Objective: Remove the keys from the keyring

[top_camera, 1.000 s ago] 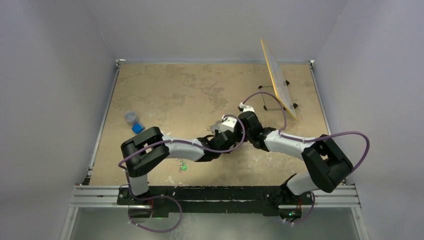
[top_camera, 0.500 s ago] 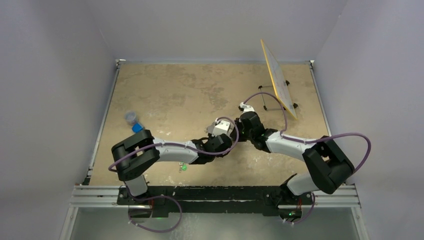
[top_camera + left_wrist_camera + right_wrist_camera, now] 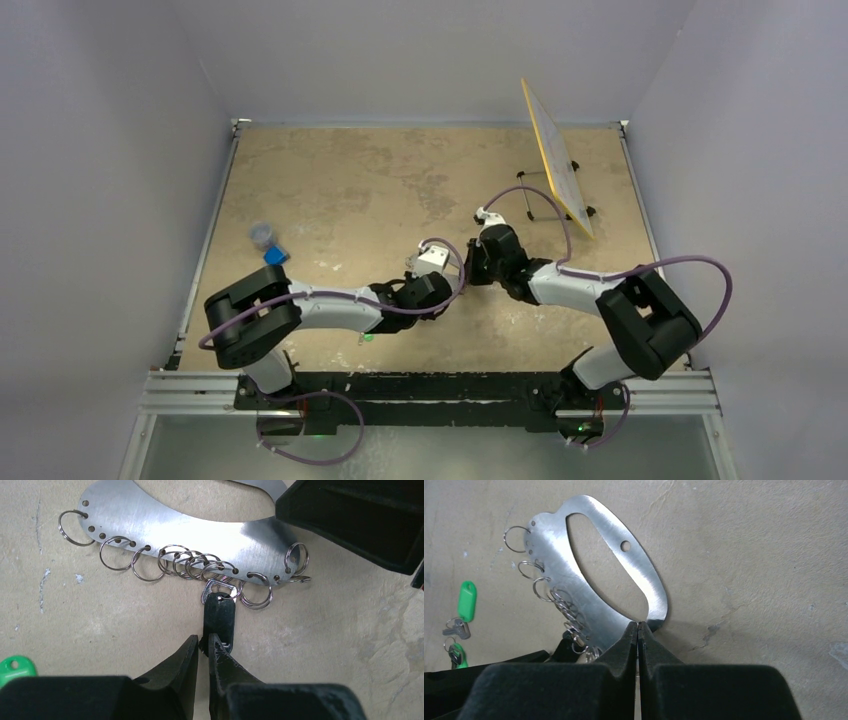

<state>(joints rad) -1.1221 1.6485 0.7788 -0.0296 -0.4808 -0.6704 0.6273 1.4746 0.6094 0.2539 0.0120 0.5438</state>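
Both closed: left fingers pinch the key, right fingers the keyring.

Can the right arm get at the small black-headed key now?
Probably not: the right tool is shut on the flat steel oval keyring, and the left tool pinches the black-headed key.

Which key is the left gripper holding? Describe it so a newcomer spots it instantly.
Find the curved steel keyring, with split rings strung along one edge. Near that row's right end in the left wrist view hangs the key, pinched by the left gripper. It alone has a black head; neighbouring rings look empty.
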